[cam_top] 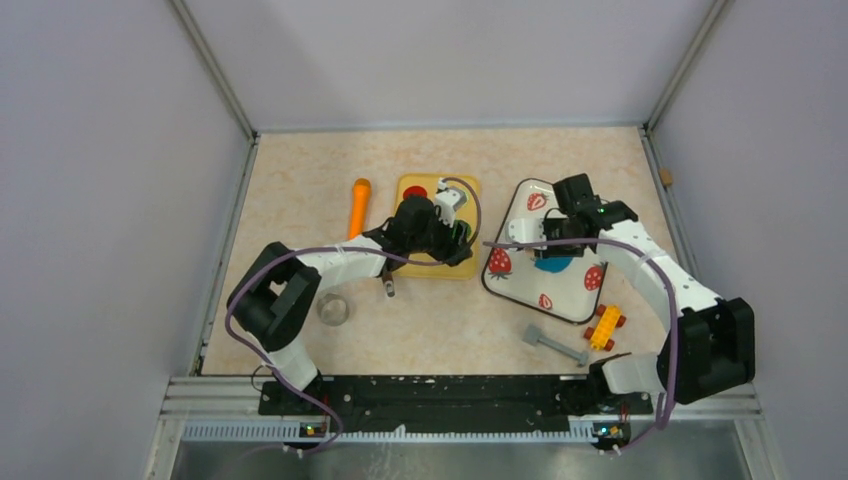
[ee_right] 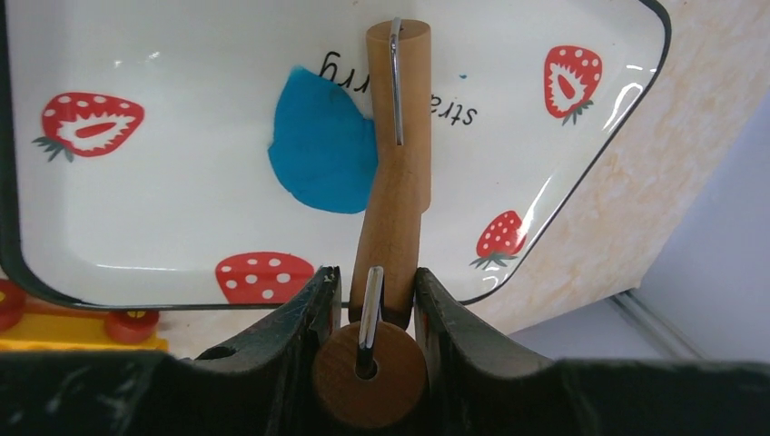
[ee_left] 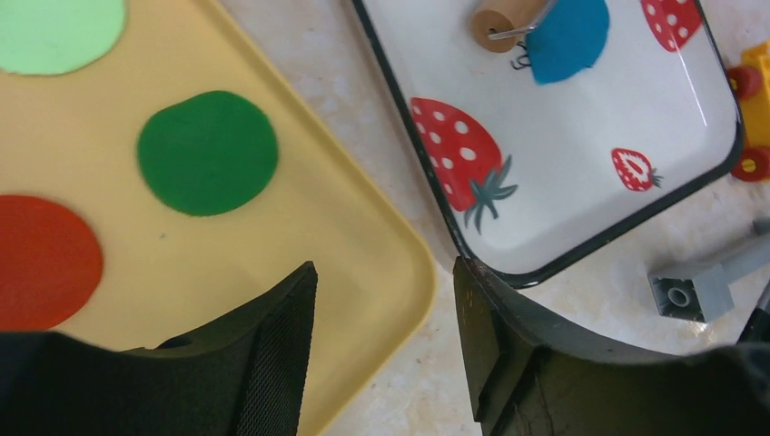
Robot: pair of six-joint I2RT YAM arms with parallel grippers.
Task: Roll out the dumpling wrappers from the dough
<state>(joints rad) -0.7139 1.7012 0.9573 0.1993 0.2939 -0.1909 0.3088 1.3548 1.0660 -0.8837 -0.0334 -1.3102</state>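
The blue dough (ee_right: 322,145) lies as a flattened, uneven patch on the white strawberry tray (ee_right: 91,263), also seen from above (cam_top: 556,266) and in the left wrist view (ee_left: 567,36). My right gripper (ee_right: 372,291) is shut on the handle of a wooden roller (ee_right: 399,136), whose barrel rests on the patch's right edge. In the top view the right gripper (cam_top: 553,245) hangs over the tray's middle. My left gripper (ee_left: 386,309) is open and holds nothing, over the corner of the yellow board (ee_left: 363,227). Dumpling wrappers lie as coloured discs on the yellow board.
On the yellow board (cam_top: 468,262) lie a red disc (ee_left: 41,263), a dark green disc (ee_left: 207,152) and a pale green disc (ee_left: 54,32). An orange stick (cam_top: 359,205) lies left of it. A clear round cutter (cam_top: 334,310), a grey brick piece (cam_top: 553,343) and a yellow toy car (cam_top: 605,325) lie nearer.
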